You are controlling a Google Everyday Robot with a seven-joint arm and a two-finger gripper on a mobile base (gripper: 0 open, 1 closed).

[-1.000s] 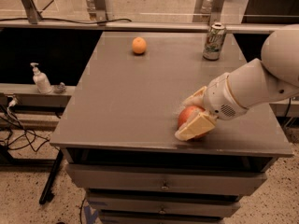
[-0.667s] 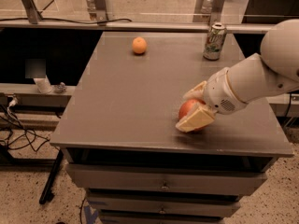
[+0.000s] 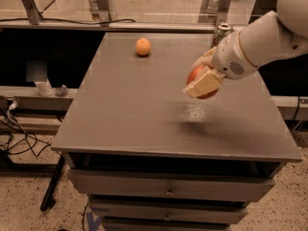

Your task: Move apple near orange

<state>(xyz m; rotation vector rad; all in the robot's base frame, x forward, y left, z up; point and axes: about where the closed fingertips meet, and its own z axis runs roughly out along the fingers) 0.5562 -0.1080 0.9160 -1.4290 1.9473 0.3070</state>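
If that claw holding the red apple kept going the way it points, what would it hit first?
Probably the table top: the gripper, shut on the apple, hangs above it pointing down toward the picture's left. The orange lies farther back, off that line; depth is unclear.

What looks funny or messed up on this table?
Nothing looks spilled or broken. The only unusual thing is the apple, held above the table in the gripper, whose fingers are shut on it. The orange sits by itself near the far edge.
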